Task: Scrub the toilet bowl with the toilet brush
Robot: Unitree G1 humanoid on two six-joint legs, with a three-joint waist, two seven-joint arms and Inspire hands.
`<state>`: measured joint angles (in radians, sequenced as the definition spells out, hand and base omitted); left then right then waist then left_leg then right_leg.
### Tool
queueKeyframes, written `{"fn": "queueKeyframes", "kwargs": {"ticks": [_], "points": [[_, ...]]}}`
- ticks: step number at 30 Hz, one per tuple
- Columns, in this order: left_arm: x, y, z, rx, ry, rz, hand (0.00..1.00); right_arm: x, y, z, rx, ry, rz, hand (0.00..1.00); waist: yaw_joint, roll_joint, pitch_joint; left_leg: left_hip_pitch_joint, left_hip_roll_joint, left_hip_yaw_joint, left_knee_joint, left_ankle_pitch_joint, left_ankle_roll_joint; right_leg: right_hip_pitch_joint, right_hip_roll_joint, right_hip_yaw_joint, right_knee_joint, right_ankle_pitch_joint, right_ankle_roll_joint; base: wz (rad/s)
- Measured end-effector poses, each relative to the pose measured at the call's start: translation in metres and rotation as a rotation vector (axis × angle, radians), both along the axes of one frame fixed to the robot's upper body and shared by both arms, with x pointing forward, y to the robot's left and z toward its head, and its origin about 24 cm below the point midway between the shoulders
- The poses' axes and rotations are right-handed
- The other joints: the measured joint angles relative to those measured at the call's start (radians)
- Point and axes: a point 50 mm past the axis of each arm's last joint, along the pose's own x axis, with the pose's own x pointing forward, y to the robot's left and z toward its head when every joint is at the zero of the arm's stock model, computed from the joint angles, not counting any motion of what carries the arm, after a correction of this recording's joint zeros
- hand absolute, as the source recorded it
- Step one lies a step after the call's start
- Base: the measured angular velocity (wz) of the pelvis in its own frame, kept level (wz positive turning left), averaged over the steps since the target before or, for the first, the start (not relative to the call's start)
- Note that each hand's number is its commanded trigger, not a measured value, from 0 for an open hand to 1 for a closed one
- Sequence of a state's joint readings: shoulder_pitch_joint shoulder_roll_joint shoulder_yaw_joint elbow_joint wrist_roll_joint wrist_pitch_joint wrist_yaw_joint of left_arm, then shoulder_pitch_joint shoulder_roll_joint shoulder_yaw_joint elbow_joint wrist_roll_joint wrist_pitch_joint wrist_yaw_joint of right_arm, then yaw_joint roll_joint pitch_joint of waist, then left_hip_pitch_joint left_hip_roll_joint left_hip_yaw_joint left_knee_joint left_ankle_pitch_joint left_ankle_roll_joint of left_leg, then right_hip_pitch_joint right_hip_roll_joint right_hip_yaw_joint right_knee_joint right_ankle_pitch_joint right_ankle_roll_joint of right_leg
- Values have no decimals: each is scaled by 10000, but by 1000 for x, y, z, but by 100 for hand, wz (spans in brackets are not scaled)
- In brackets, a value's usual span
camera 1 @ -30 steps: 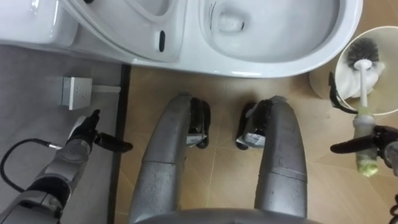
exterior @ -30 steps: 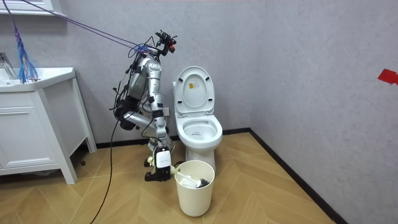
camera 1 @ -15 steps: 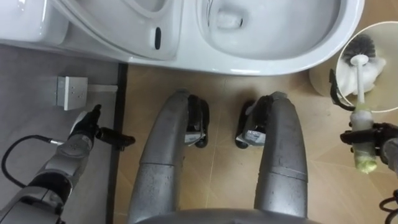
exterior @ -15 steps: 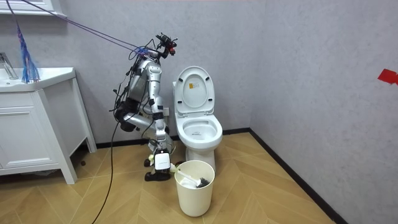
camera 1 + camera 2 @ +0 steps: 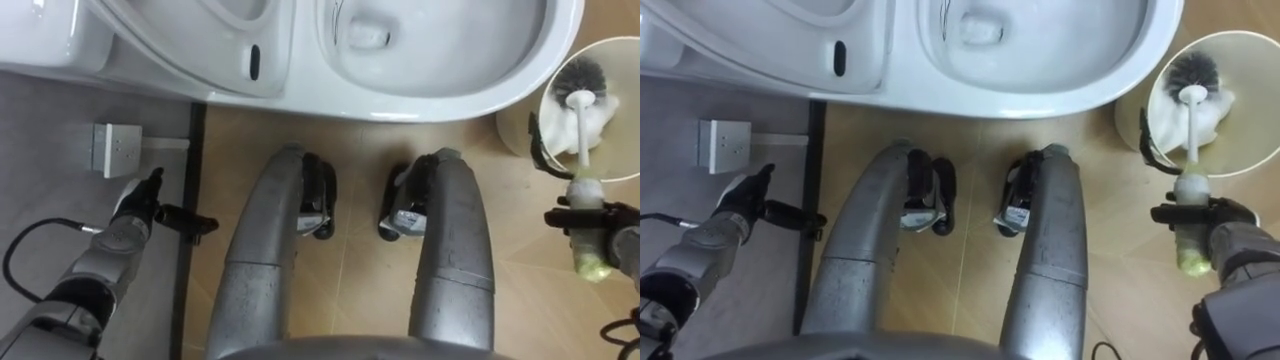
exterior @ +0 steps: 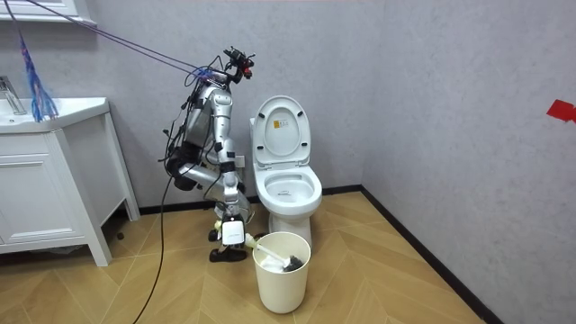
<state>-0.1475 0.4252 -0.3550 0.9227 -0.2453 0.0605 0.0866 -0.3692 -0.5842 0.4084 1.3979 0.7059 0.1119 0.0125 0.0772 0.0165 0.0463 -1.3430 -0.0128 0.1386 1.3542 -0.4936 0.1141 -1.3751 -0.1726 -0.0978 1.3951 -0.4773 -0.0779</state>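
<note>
Toilet [image 5: 440, 100] lying just ahead of robot's feet. Bin [image 6: 282, 279] sitting on floor right of bowl. Toilet brush [image 5: 583, 78] standing head-down in bin, handle sticking out into right hand [image 5: 600, 222]. Wall socket [image 5: 112, 148] sitting left, just ahead of left hand [image 5: 135, 205]. Cabinet [image 6: 49, 180] standing well apart at room view's left.

I have the left hand [image 5: 135, 212] low at the robot's left side, forearm angled in from the lower left, fingers loosely straight, thumb stuck out, holding nothing. The right hand [image 5: 600, 228] sits low on the far right, fingers and thumb wrapped round the brush [image 5: 583, 135]. In the room view the torso leans forward.
</note>
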Motion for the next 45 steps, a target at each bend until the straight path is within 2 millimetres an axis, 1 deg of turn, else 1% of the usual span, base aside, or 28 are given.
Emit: {"fn": "queueKeyframes", "kwargs": {"ticks": [5,8,9,10,11,12,13,15,17,18,19,21,23,25,26,28,29,33,35,38,40,43,45], "points": [[-9,1,-4,6,193,52,0,-5,2,-5,277,-35,-277,100,13,0,-4,246,5,-47,-23,-7,10,300,0,-64,-84,-2,7,0],[-21,2,-9,-27,477,117,0,-18,6,-14,732,68,-732,100,18,0,-15,727,10,-78,-271,-9,15,808,15,-127,-374,19,54,0],[-27,2,-12,-14,620,172,0,-23,8,-18,917,186,-881,100,14,-4,-18,962,11,-78,-454,-1,13,1051,24,-147,-558,51,96,-4],[-33,3,-14,-2,771,235,0,-29,10,-22,1076,283,-1055,100,24,-33,-40,1222,6,-67,-682,32,13,1292,54,-159,-773,92,152,-6],[-36,4,-15,5,841,287,0,-32,11,-24,1155,317,-1144,100,33,-33,-44,1360,7,-65,-803,49,11,1432,79,-165,-906,135,154,-9],[-42,4,-18,1,971,376,0,-37,14,-27,1298,393,-1297,100,42,-55,-77,1640,7,-64,-1056,99,13,1704,123,-177,-1174,211,174,-9],[-45,4,-19,5,1048,424,0,-40,15,-29,1370,417,-1362,100,45,-58,-87,1767,13,-72,-1192,125,16,1842,165,-183,-1326,254,198,-10],[-54,5,-24,-40,1309,681,0,-45,20,-35,1586,517,-1457,100,26,-87,-108,2324,27,-81,-1744,268,69,2431,219,-260,-1921,414,234,-6],[-58,5,-26,-76,1438,830,0,-51,25,-40,1744,660,-1544,100,43,-93,-130,2833,29,-159,-2179,353,86,2999,260,-368,-2422,519,281,0],[-60,6,-27,-22,1529,906,0,-54,28,-43,1886,691,-1661,100,50,-110,-184,3100,24,-233,-2430,400,75,3323,302,-444,-2731,578,302,0],[-63,7,-28,-6,1587,1052,0,-57,30,-45,2029,698,-1736,100,59,-150,-219,3378,21,-269,-2668,444,56,3622,363,-476,-3012,628,336,0],[-66,6,-30,67,1662,1171,0,-60,34,-48,2217,680,-1900,100,61,-158,-221,3899,8,-333,-3068,515,59,4188,382,-549,-3460,702,384,0],[-72,4,-32,51,1765,1235,0,-64,35,-50,2313,729,-1927,100,73,-190,-246,4418,-8,-327,-3483,566,75,4692,413,-556,-3876,764,451,-2],[-78,5,-34,61,1767,1508,0,-68,35,-51,2456,712,-2004,100,74,-262,-263,4827,-11,-318,-3827,597,75,5100,432,-582,-4226,818,488,-5],[-82,5,-35,49,1759,1785,0,-72,37,-53,2555,726,-2163,100,100,-321,-274,5104,-9,-327,-4046,610,60,5373,532,-593,-4460,841,511,-4],[-91,8,-36,35,1881,2198,0,-78,41,-58,2756,785,-2388,100,91,-434,-279,5618,-8,-341,-4437,655,22,5881,595,-606,-4853,909,530,-4],[-96,10,-37,53,1981,2333,0,-83,44,-60,2851,843,-2518,100,88,-481,-306,5902,5,-371,-4688,685,-4,6189,674,-614,-5143,959,552,0],[-105,17,-38,128,2124,2981,0,-96,49,-66,3165,906,-3275,100,60,-561,-310,6824,4,-482,-5358,747,-67,7163,775,-732,-5898,1063,598,2],[-108,18,-39,89,2137,3226,0,-98,54,-69,3373,857,-3455,100,43,-557,-313,7173,16,-579,-5670,794,-120,7570,885,-760,-6297,1185,610,0],[-106,12,-40,-127,1943,3476,0,-104,64,-75,3817,777,-3885,100,32,-548,-311,7744,67,-674,-6281,958,-143,8277,970,-978,-7057,1421,607,7],[-109,9,-42,-189,1949,3467,0,-108,73,-79,4132,724,-4189,100,71,-533,-307,8274,163,-686,-6758,1052,-190,8890,1069,-1066,-7677,1653,600,-6],[-114,8,-43,-317,1848,3735,0,-115,76,-81,4303,658,-4601,100,56,-529,-307,8898,144,-686,-7337,1192,-209,9527,1084,-1177,-8260,1786,620,2],[-122,11,-42,-330,1700,4055,0,-122,79,-84,4400,597,-4992,100,21,-608,-327,9527,49,-733,-7920,1343,-258,10095,1044,-1280,-8660,1829,636,9]]}}
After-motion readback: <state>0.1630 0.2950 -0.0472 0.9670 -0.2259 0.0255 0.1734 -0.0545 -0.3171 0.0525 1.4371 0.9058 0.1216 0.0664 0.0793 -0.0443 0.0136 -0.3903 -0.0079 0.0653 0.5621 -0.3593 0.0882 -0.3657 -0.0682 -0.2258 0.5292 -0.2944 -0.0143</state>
